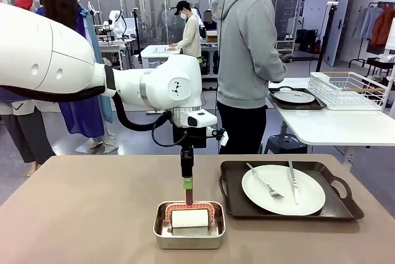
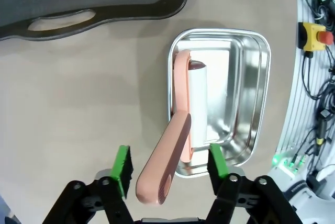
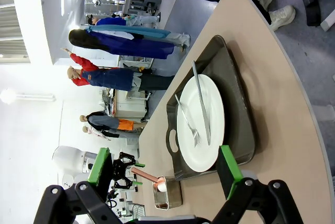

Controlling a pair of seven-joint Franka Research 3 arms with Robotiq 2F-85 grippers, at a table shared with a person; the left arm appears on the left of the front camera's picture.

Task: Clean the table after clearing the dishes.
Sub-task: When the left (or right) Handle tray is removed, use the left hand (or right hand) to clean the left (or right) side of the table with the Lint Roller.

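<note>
The front view looks across the bench (image 1: 92, 214) at the left hand (image 1: 187, 176), which hangs straight down. Its fingers point at a steel pan (image 1: 189, 240) directly beneath it. The handle (image 1: 188, 193) of a lint roller (image 1: 190, 219) rises from the pan up to the fingertips, but from there I cannot tell whether they press it. The left wrist view shows more: the two green pads (image 2: 123, 167) stand wide apart. The pink handle slants up between them with a gap on each side and touches neither. The roller's white drum lies in the pan just beyond the fingertips.

The front view also takes in what lies to the right of this hand. A dark tray (image 1: 234, 177) sits on the bench near the pan but apart from it. It holds a white plate (image 1: 308, 193) with a fork (image 1: 265, 182) and a knife (image 1: 293, 182) lying on it. Far beyond the hand a person (image 1: 247, 48) in a grey hoodie stands at the far edge of the bench. Beside the person is a white bench (image 1: 333, 125) with a second tray (image 1: 276, 105), a second plate (image 1: 294, 97) and a wire rack (image 1: 345, 88).

The right wrist view shows the right hand (image 3: 163, 162) with its pads spread wide, empty and touching nothing. The tray and plate lie on the bench well beyond its fingertips. Farther off are the pan and the left hand above it
</note>
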